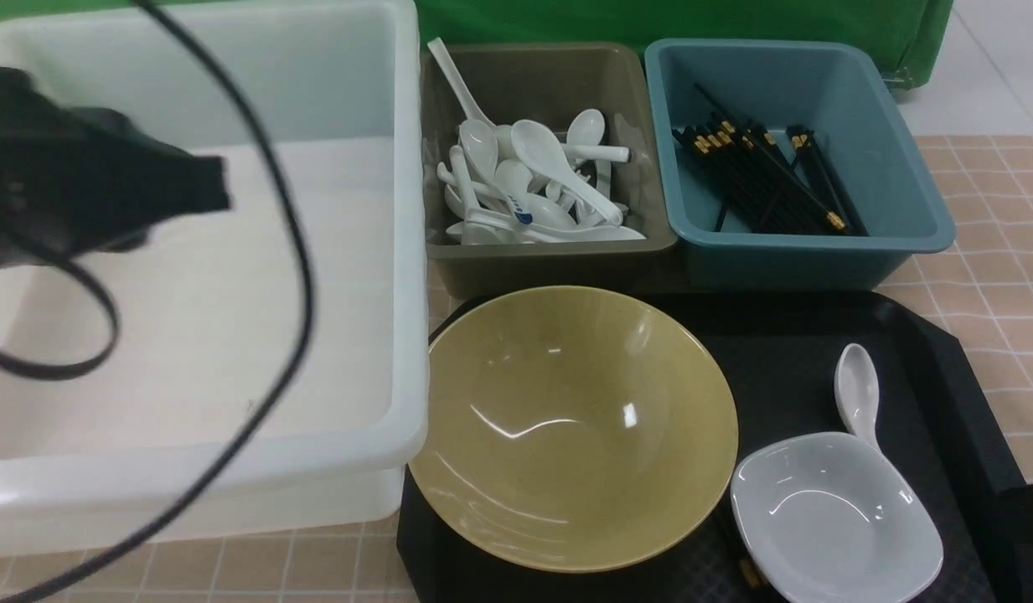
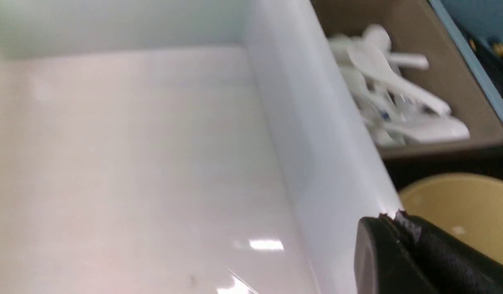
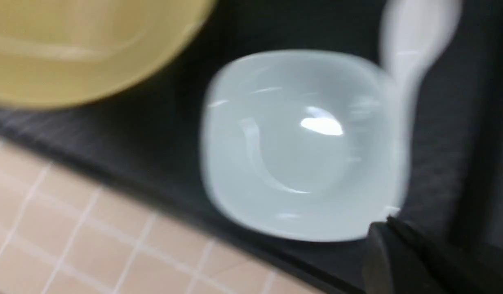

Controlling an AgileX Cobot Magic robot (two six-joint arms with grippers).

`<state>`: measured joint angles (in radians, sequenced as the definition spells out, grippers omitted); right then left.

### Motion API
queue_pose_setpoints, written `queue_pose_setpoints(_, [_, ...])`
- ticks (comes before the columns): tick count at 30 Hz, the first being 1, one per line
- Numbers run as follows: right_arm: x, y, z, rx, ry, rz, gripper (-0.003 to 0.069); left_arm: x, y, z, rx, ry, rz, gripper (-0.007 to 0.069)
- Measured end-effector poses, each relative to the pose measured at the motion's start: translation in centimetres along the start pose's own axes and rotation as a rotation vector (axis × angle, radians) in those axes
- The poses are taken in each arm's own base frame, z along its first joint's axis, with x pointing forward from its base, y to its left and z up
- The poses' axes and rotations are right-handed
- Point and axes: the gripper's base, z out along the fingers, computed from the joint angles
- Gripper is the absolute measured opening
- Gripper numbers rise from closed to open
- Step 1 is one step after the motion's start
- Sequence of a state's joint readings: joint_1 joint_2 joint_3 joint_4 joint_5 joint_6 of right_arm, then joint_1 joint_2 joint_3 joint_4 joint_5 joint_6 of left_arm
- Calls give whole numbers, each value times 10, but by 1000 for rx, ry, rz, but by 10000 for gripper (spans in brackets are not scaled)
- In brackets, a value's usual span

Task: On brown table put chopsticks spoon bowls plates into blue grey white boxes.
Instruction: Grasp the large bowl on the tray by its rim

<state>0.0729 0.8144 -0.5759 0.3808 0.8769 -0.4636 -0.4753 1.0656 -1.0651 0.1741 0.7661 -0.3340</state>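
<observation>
Right, my left pincer (image 2: 395,222) hangs over the white tub (image 1: 403,251), near its inner wall, with the fingers pressed together and nothing between them. The tub sits on the left of the counter (image 1: 994,285) with a bare floor. Just beside it stands the grey bin (image 1: 550,260), holding a heap of white spoons (image 1: 533,184), and touching that on the right is the blue bin (image 1: 784,264), with a bundle of black chopsticks (image 1: 759,180) lying inside.

Nearer to me, the black tray (image 1: 784,352) carries the yellow bowl (image 1: 566,427), upright and tucked against the tub's corner. The white bowl (image 1: 834,519) sits to its right. One loose spoon (image 1: 857,389) lies on the tray behind the white bowl, its handle touching that bowl's far rim. A gold-tipped dark end shows under the white bowl's near-left edge; possibly a chopstick, but I can't make it out.

My right pincer (image 3: 388,228) is over the tray's near edge just beside the white bowl, fingers not quite together, probably gripping something thin that I can't make out.
</observation>
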Motion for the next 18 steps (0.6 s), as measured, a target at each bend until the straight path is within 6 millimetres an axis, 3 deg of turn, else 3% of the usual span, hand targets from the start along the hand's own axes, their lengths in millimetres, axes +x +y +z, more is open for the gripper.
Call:
queue_pose_setpoints(6, [-13,5,17,-31,-31,-136,38,-12,-85,52,307,230,219,4])
queue_pose_setpoints(10, [-22,1,24,4,-81,-140,38,-11,-121,83,371,331,316,4])
queue_pose_setpoints(14, [-24,-1,29,10,-77,-130,38,2,-148,129,350,486,408,4])
queue_pose_setpoints(16, [-24,-1,29,10,-75,-130,38,6,-152,143,335,524,431,4])
queue_pose_setpoints(17, [-24,-1,29,10,-75,-130,38,13,-156,163,317,572,446,4])
queue_pose_setpoints(18, [-24,-1,29,10,-75,-130,38,13,-156,165,315,576,448,4])
